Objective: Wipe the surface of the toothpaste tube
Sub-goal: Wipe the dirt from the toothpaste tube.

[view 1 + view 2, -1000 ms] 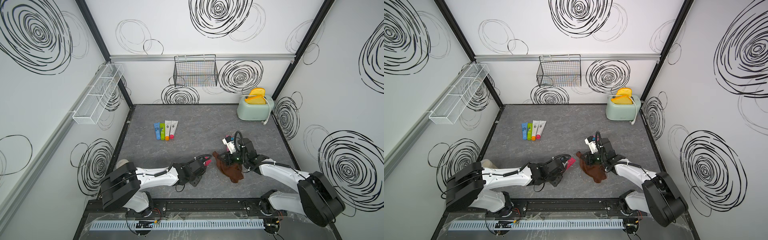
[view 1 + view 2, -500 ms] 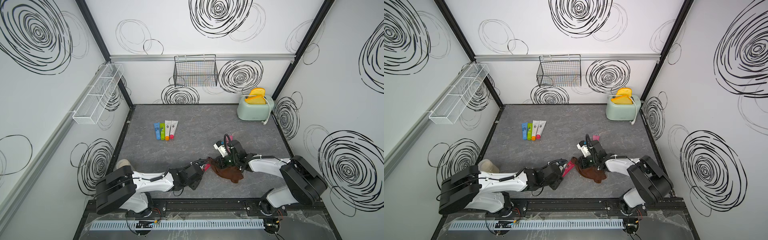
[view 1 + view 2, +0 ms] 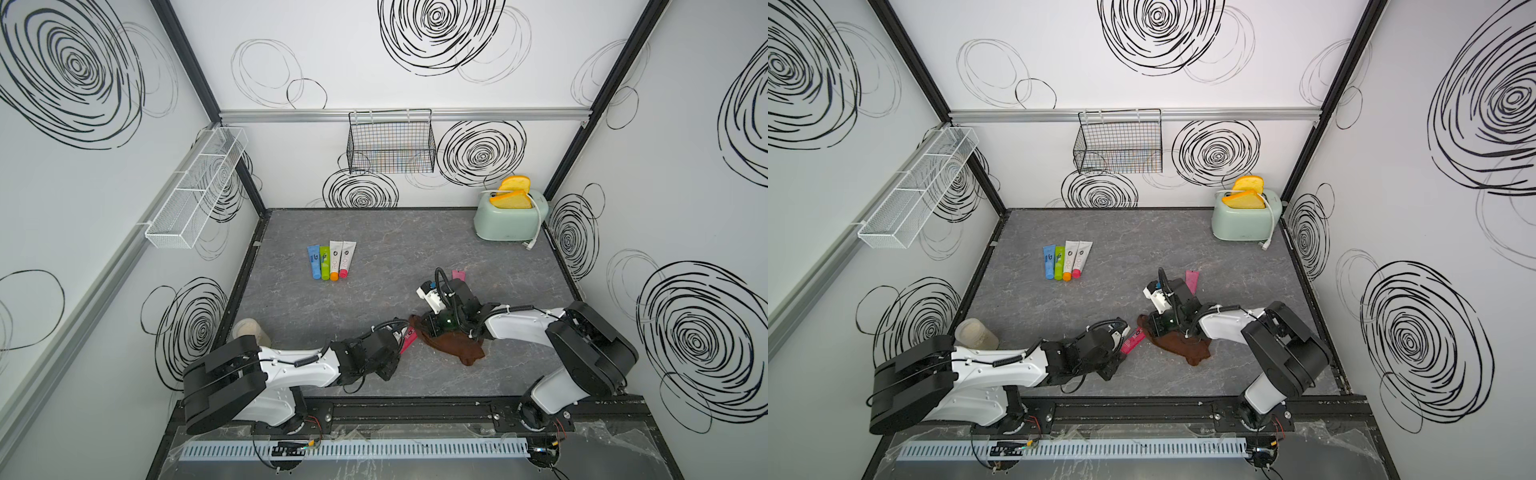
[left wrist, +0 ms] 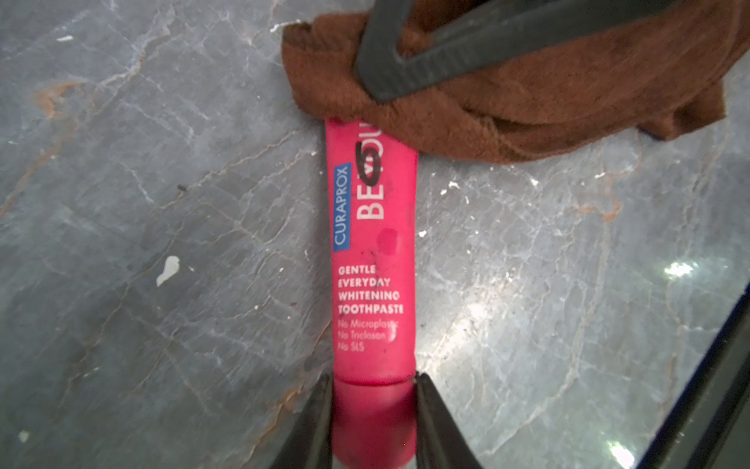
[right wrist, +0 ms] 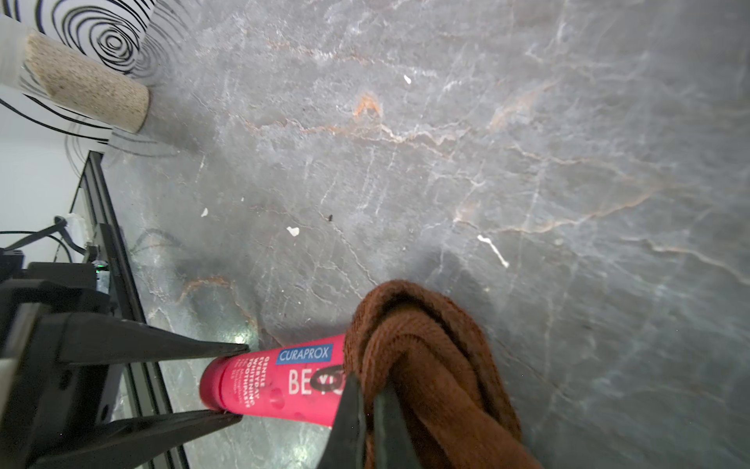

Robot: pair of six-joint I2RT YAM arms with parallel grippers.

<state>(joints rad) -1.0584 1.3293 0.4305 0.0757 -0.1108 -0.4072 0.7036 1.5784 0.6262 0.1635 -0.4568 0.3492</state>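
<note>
In both top views a pink toothpaste tube [image 3: 408,338] [image 3: 1133,340] lies low over the grey tabletop near the front. My left gripper [image 4: 373,379] is shut on its cap end, and the printed side of the tube [image 4: 371,251] faces up. My right gripper [image 5: 367,383] is shut on a bunched brown cloth [image 5: 426,365]. The cloth [image 4: 527,105] lies over the tube's flat end and hides it. A black marker scribble shows on the tube [image 5: 276,381] just beside the cloth's edge. The rest of the cloth [image 3: 455,347] trails on the table under the right wrist.
Several toothpaste tubes [image 3: 331,259] lie in a row at mid-left. At the back right stands a mint toaster [image 3: 509,218]. A beige cup [image 3: 249,330] sits by the left arm. A small pink item [image 3: 458,275] lies behind the right wrist. A wire basket [image 3: 390,143] and a shelf [image 3: 195,191] hang on the walls.
The right gripper has dragged the cloth leftward onto the tube's flat end. The left gripper and the tube have shifted a little toward the front edge.
</note>
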